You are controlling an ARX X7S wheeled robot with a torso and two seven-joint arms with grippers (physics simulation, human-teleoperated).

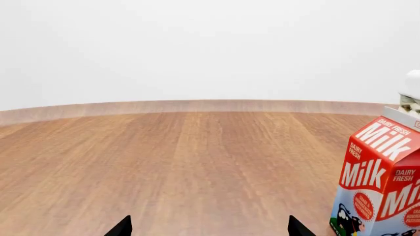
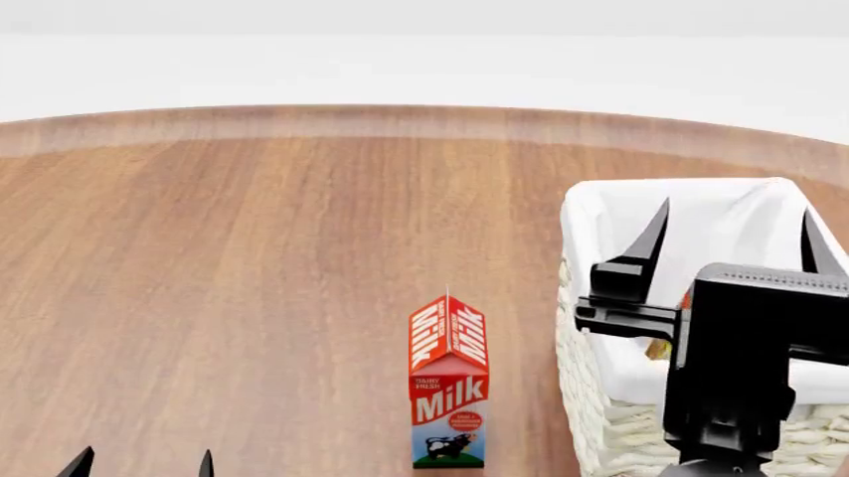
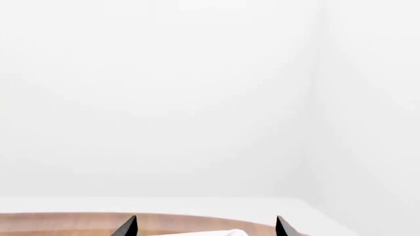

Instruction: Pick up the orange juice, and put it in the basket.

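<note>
The basket (image 2: 591, 288), cream wicker with a white liner, stands at the right of the wooden table (image 2: 265, 248). My right gripper (image 2: 734, 227) hovers over it, open and empty, its fingertips spread wide. A small orange and yellow patch (image 2: 659, 348) shows inside the basket behind the gripper's body; it looks like the orange juice, mostly hidden. In the right wrist view the open gripper (image 3: 206, 227) frames a bit of white liner (image 3: 210, 233). My left gripper (image 2: 139, 464) is open and empty, low at the near left, and also shows in the left wrist view (image 1: 207, 227).
A red-and-white Milk carton (image 2: 448, 393) stands upright just left of the basket; it also shows in the left wrist view (image 1: 380, 182), with a corner of the basket (image 1: 412, 93) behind it. The table's curved far edge (image 2: 398, 119) meets a white background.
</note>
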